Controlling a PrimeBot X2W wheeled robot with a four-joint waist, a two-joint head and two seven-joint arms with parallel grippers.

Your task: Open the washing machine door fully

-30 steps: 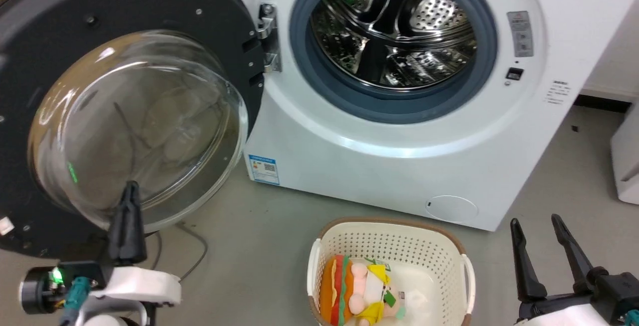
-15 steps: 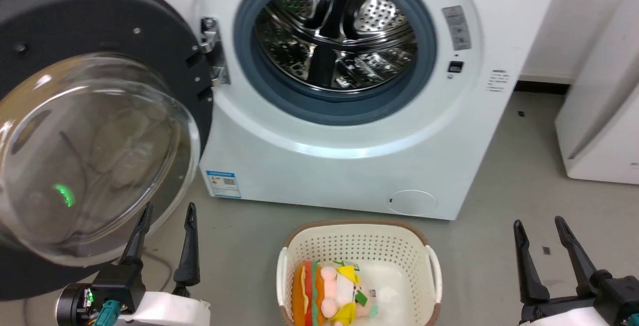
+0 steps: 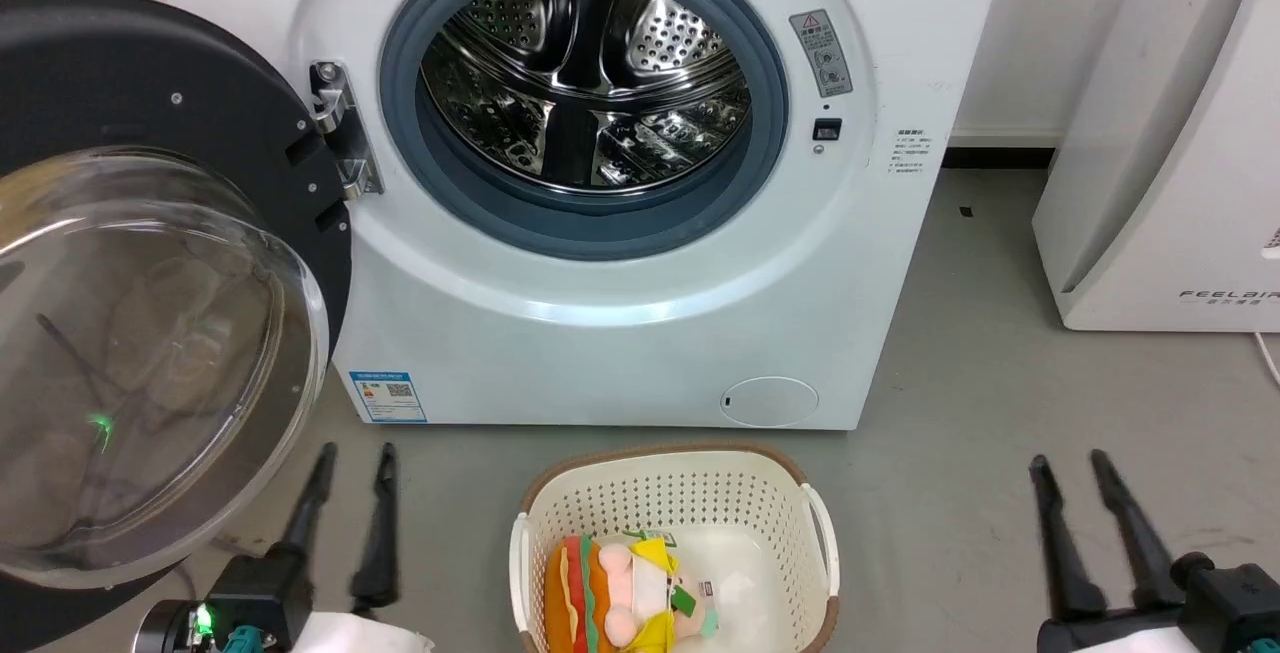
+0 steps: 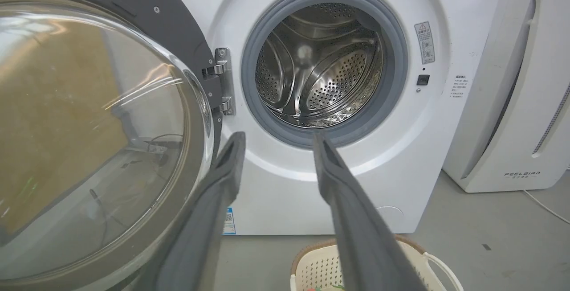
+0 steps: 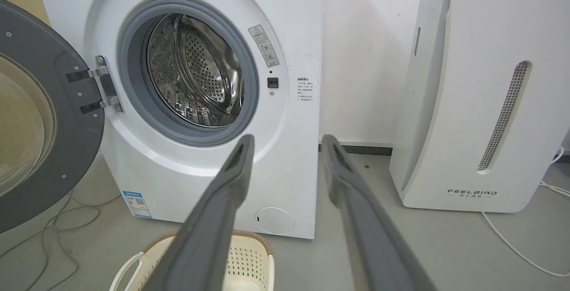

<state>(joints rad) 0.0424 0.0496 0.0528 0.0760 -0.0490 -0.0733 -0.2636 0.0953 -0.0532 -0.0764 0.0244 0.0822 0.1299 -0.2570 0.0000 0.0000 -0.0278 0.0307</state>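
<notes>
You've got the washing machine door swung wide open, hinged at the left of the washing machine, drum exposed. Left gripper is low, front-left of the machine, near the door's lower rim, jaws parted, empty. Right gripper is front-right of the machine, jaws parted, empty. Basket is right in front.

One washing machine, one white appliance, one basket, two plush toys.
</notes>
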